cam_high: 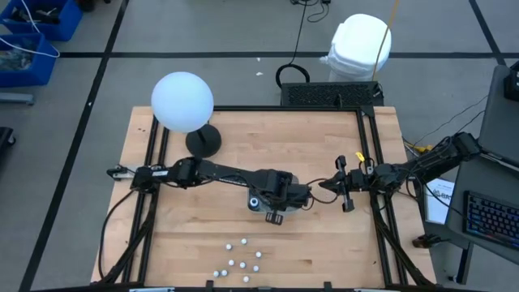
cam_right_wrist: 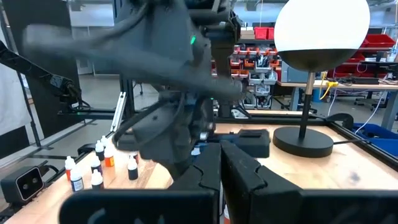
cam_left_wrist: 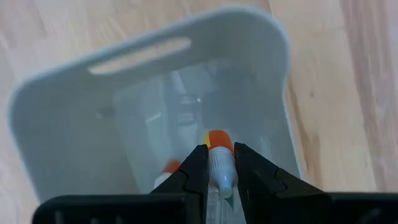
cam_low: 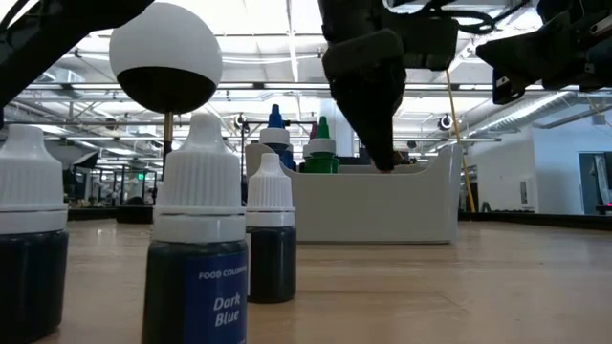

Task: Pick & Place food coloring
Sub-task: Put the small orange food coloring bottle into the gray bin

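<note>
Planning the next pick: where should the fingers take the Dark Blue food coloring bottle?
Grip the Dark Blue food coloring bottle across its ribbed white cap, coming straight down. It stands upright, and neighbouring bottles crowd its sides, so the top looks freest.

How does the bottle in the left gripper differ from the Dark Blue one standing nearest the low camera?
The bottle in the left gripper is held over the tray; the Dark Blue bottle stands upright on the table. The held one shows orange; the Dark Blue one is dark with a blue label. Both have whitish caps.
</note>
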